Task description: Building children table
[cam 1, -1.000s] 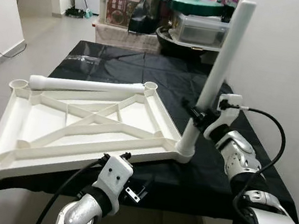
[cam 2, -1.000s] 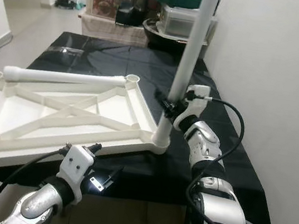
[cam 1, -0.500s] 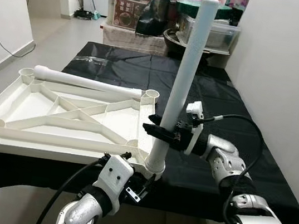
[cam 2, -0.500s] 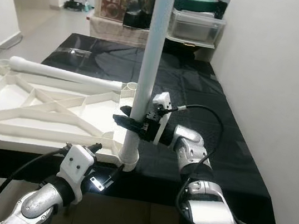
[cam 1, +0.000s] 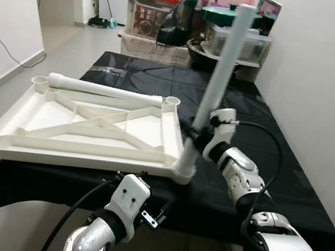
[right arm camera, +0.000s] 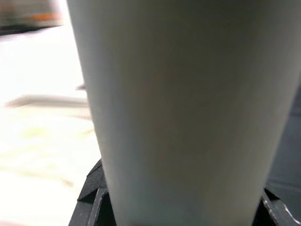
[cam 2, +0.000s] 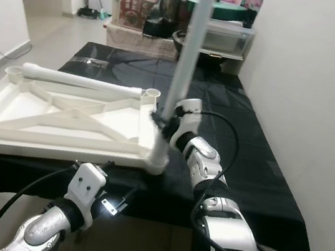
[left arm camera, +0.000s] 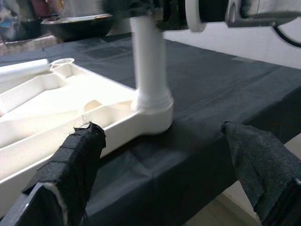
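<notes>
Tabletop (cam 1: pixel 90 133), upside down near the counter's (cam 1: pixel 263 159) front edge, has its leg (cam 1: pixel 218 82) standing tilted in the near right socket, pinched low by the right gripper (cam 1: pixel 199 135), while the left gripper (left arm camera: pixel 164 155) hangs spread below.

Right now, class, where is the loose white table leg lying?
In the left eye view, the loose white leg lies flat along the far edge of the upturned white tabletop, on the robot's left, spanning its two far corner sockets.

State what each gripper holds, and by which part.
Right gripper grips the upright white leg low on its shaft, above the socket. Left gripper holds nothing.
</notes>
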Available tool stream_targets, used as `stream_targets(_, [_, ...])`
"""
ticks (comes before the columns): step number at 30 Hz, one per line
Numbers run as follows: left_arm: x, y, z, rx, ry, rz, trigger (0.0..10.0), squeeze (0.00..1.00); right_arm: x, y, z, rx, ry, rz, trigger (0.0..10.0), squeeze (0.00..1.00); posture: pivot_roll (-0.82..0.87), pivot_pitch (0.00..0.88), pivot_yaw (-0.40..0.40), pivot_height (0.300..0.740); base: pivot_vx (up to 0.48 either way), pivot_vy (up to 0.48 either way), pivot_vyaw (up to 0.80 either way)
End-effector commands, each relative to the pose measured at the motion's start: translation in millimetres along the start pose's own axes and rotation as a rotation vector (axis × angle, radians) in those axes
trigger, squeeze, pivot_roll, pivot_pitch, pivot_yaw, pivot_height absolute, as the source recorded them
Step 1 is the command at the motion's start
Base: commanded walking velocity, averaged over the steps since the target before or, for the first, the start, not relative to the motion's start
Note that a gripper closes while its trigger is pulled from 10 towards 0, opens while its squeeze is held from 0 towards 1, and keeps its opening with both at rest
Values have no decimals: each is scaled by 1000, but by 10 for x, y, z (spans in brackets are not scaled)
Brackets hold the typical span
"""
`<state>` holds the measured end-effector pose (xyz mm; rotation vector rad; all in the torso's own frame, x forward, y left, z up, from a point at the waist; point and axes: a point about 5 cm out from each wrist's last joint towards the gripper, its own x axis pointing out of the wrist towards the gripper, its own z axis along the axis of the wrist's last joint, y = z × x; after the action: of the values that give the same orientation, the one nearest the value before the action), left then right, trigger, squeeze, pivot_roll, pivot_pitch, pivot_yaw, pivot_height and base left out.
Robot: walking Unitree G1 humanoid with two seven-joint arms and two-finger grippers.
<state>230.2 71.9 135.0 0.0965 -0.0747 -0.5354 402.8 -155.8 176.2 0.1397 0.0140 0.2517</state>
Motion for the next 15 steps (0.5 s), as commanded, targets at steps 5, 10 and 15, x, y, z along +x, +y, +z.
stream_targets(5, [-3, -4, -11, 0, 4, -1, 10000, 0, -148, -391, -84, 71, 9, -543, 0, 0, 81, 0, -75, 740, 0, 0, 0])
stream_targets(10, [3, -8, -11, 0, 4, 0, 10000, 0, -146, -274, -130, 80, -18, -649, 0, 0, 84, 0, -80, 740, 0, 0, 0])
stream_targets(15, [3, -8, -13, 0, 4, 2, 10000, 0, -118, -186, -174, 81, -6, -629, 0, 0, 85, 0, -83, 740, 0, 0, 0])
